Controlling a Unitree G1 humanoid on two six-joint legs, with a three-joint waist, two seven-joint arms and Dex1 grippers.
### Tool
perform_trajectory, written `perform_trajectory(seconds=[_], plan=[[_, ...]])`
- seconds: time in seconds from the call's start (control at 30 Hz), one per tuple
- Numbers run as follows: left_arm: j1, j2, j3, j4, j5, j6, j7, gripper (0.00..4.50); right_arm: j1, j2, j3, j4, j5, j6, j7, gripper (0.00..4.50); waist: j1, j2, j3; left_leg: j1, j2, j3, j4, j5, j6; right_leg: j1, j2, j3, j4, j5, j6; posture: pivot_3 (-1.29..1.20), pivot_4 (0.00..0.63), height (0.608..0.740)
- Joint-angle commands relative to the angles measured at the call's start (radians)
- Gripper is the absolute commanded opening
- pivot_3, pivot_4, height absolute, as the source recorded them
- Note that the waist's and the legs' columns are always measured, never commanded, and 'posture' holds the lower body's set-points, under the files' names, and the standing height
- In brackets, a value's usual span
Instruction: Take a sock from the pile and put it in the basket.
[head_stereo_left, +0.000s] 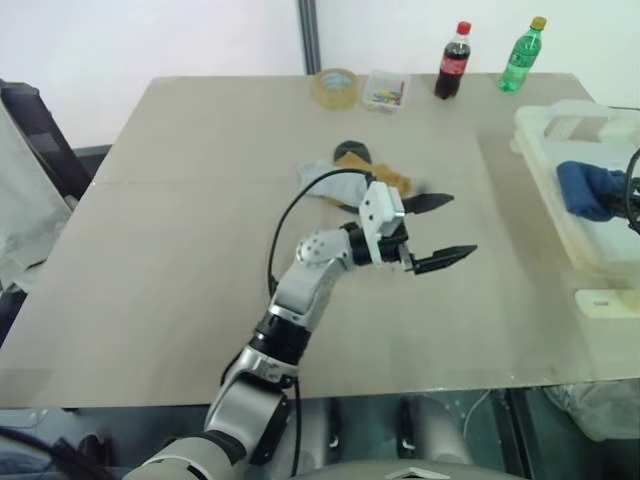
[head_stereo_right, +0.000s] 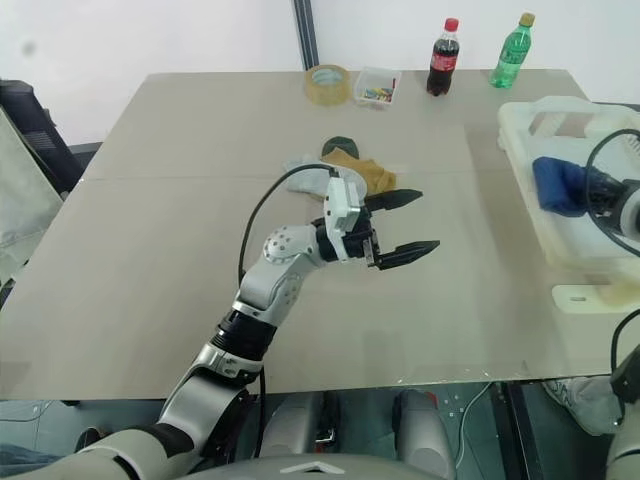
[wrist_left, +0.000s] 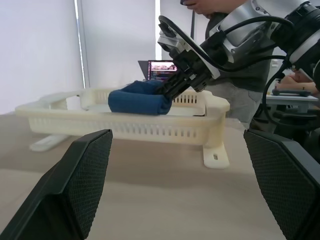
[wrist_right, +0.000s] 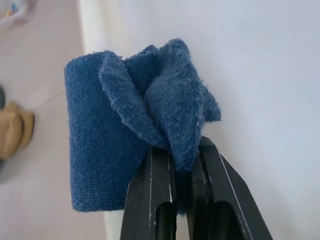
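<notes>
The right gripper (wrist_right: 175, 165) is pinching the soft medium-blue ankle sock (head_stereo_right: 557, 186) over the cream-white rectangular plastic basket (head_stereo_right: 560, 118) at the frame's right edge, seemingly above its floor; next it should let go. The left gripper (head_stereo_left: 441, 228) is hanging wide open and empty at centre frame, beside the loose pile of socks (head_stereo_left: 345, 176).

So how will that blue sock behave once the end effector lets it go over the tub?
The soft medium-blue knit sock is probably floppy: it bunches and folds where the right end effector pinches it. It looks light and should slump, not roll, in the cream-white plastic basket.
</notes>
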Motion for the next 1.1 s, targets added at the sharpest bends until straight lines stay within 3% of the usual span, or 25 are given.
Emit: perform_trajectory(seconds=[0.03,0.27,0.5,0.6,0.7,0.83,0.87,1.0,1.1], plan=[[-0.004,-0.002,-0.012,-0.02,-0.004,-0.005,-0.015,4.5,0.0,-0.013,-0.052,0.014,-0.054,-0.038,-0.005,1.23,0.0,0.0,0.0,0.0,0.0,0.0,0.0,0.0,0.0,0.0,0.0,0.0,0.0,0.0,0.0,0.0,0.15,0.735],[-0.002,0.002,-0.004,-0.014,-0.001,-0.005,-0.018,4.5,0.046,-0.048,-0.044,-0.028,-0.108,-0.044,0.077,4.26,0.001,0.0,0.0,0.0,0.0,0.0,0.0,0.0,0.0,0.0,0.0,0.0,0.0,0.0,0.0,0.0,0.15,0.735],[0.004,0.058,0.005,-0.035,0.029,-0.002,-0.013,4.5,0.16,-0.071,-0.035,-0.239,-0.064,-0.206,0.308,4.26,-0.004,0.001,0.0,0.001,0.0,0.001,0.0,0.0,0.0,0.0,0.0,0.001,0.0,0.0,0.0,0.0,0.15,0.735],[0.013,0.192,0.072,-0.095,0.031,0.036,-0.032,4.5,0.306,0.021,-0.025,-0.555,0.055,-0.347,0.529,4.26,-0.005,0.001,0.0,0.002,0.001,0.001,0.0,0.0,0.0,0.0,0.002,0.002,0.001,0.0,0.0,0.0,0.15,0.735],[0.061,0.305,0.14,-0.156,-0.012,0.112,-0.036,4.5,0.442,0.12,0.056,-0.723,0.077,-0.447,0.604,4.26,-0.011,0.0,-0.001,0.002,0.003,-0.003,-0.001,0.0,0.0,0.0,0.006,0.002,0.001,0.0,0.0,0.0,0.15,0.735],[0.215,0.413,0.224,-0.293,-0.084,0.247,0.003,4.5,0.598,0.253,0.214,-0.837,0.015,-0.623,0.659,4.26,-0.016,-0.002,-0.002,0.003,0.003,-0.003,-0.001,0.0,-0.001,0.0,0.002,0.002,0.001,0.0,0.0,0.0,0.15,0.735],[0.285,0.436,0.253,-0.357,-0.102,0.283,0.026,4.5,0.656,0.272,0.272,-0.843,-0.059,-0.699,0.665,4.26,-0.014,-0.002,-0.002,0.002,0.002,-0.002,-0.001,0.0,-0.001,0.001,0.0,0.002,0.001,0.0,0.0,0.0,0.15,0.735],[0.498,0.495,0.337,-0.56,-0.169,0.399,0.098,4.5,0.836,0.268,0.383,-0.818,-0.243,-0.966,0.78,4.26,0.0,-0.003,-0.002,0.001,0.0,-0.003,0.002,0.0,0.0,0.002,-0.002,0.001,0.0,0.0,0.0,0.0,0.15,0.735],[0.721,0.529,0.425,-0.685,-0.171,0.414,0.144,4.5,0.926,0.255,0.372,-0.734,-0.281,-1.136,0.914,4.26,-0.002,-0.004,-0.002,0.004,0.001,-0.005,0.004,0.0,0.0,0.007,-0.002,-0.001,0.0,0.0,0.0,0.0,0.15,0.735]])
